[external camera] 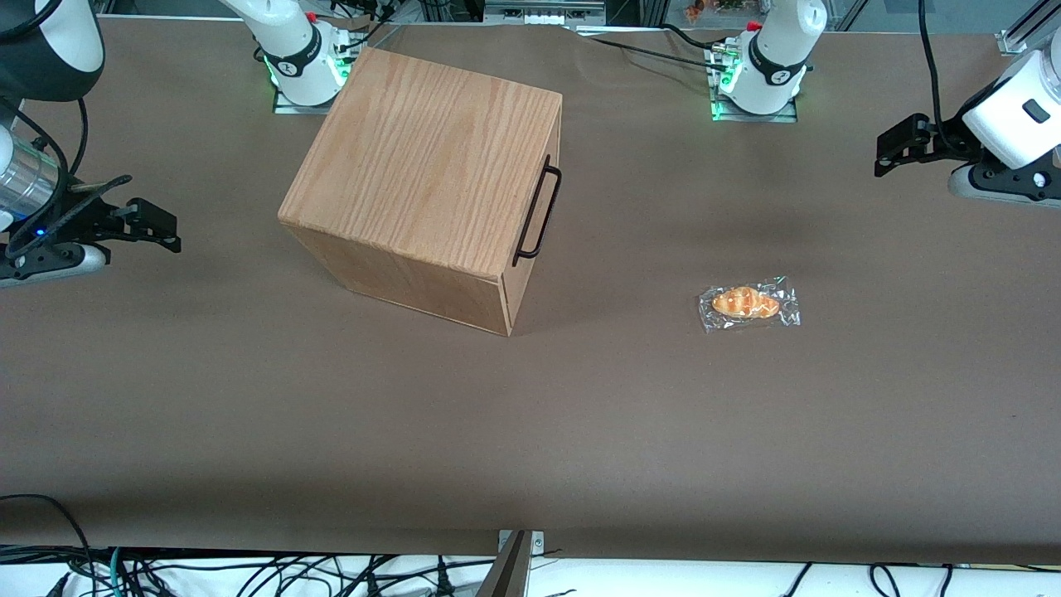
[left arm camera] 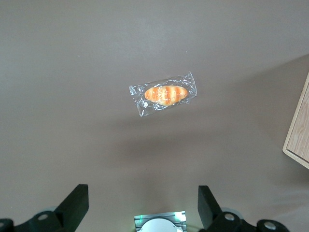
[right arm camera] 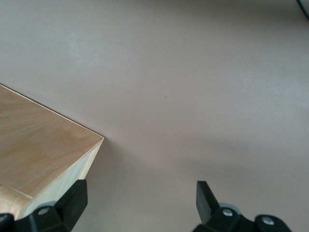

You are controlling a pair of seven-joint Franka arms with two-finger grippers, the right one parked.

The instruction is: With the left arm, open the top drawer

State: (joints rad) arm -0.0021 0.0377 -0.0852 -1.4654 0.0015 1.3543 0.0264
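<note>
Where the brown table [external camera: 331, 431] lies nearest the front camera, only its bare cloth shows. Farther on, a small bread roll in a clear wrapper [external camera: 748, 303] lies flat, toward the working arm's end. Farther from the camera than the roll, the wooden box [external camera: 423, 162] stands turned at an angle, its drawer front facing the working arm's end. The top drawer [external camera: 533, 207] sits flush in the box, closed, with its thin black handle [external camera: 538, 211] standing off the front. Well apart from the handle, the left arm [external camera: 1007, 116] hangs above the table's edge with its gripper [external camera: 889, 153] pointing almost straight down, fingers [left arm camera: 75, 203] spread wide and holding nothing.
</note>
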